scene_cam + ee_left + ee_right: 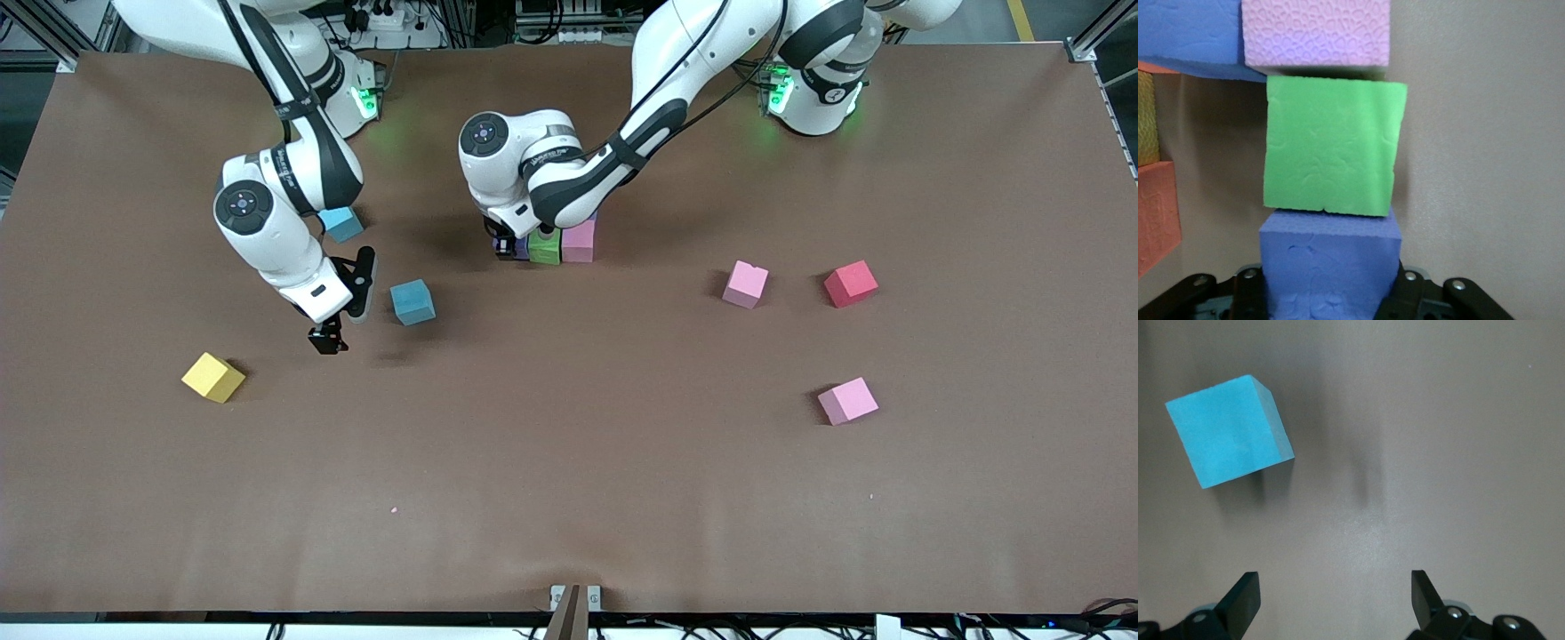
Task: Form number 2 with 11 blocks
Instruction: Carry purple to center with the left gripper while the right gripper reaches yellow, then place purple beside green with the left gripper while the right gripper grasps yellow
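Pink cube (847, 400) lies low; left end effector (507, 250) clamps purple cube (1329, 267) beside green (1331, 147), right end effector (327, 340) hangs apart.

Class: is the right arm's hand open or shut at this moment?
Open. The right hand shows both fingers spread over bare table, holding nothing; a blue cube sits apart.

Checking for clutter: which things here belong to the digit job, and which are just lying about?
Job: started 2; purple cube in left gripper; yellow cube; two pink cubes; blue cubes, one perhaps spare.
Lying about: red cube.
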`<state>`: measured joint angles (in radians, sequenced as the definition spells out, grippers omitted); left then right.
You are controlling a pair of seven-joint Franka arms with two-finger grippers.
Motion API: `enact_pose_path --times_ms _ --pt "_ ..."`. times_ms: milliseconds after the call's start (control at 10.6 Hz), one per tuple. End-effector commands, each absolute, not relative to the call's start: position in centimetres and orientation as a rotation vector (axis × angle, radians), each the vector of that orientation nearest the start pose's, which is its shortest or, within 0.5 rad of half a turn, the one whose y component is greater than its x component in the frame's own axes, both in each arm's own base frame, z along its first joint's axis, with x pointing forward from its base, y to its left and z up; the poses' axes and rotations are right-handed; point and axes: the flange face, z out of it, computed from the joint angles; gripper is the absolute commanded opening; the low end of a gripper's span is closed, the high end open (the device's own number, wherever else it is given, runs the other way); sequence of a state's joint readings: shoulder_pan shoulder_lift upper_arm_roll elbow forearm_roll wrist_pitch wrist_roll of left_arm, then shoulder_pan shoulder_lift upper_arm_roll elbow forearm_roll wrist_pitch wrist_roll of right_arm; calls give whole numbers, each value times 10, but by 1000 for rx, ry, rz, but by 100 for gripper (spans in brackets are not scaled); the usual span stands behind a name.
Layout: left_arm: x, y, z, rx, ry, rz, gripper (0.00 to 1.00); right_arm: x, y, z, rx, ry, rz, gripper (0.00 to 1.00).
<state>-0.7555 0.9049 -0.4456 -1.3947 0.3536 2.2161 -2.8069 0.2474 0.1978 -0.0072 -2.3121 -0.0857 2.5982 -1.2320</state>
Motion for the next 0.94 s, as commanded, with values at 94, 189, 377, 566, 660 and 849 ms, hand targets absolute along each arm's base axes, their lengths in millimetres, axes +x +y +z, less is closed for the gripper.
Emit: enact_pose_path --times_ms 94,189,377,566,660,849 --pt "322 -657 194 -2012 -2410 75 66 511 69 275 -2389 -2187 -95 100" --pt "315 -660 190 -2035 -2385 70 100 514 44 276 -2430 -2159 -117 100" --pt "313 -663 197 -2035 -2393 78 100 515 9 271 -2409 -2179 -82 100" --pt "320 -661 218 -2031 -2412 68 100 515 -20 272 -2232 -2366 -54 100" --pt "324 -659 231 -2031 -2407 45 100 520 -38 280 -2239 -2381 -66 100" --pt "339 -648 268 -2017 -2419 8 100 532 -83 290 -2393 -2252 -95 100"
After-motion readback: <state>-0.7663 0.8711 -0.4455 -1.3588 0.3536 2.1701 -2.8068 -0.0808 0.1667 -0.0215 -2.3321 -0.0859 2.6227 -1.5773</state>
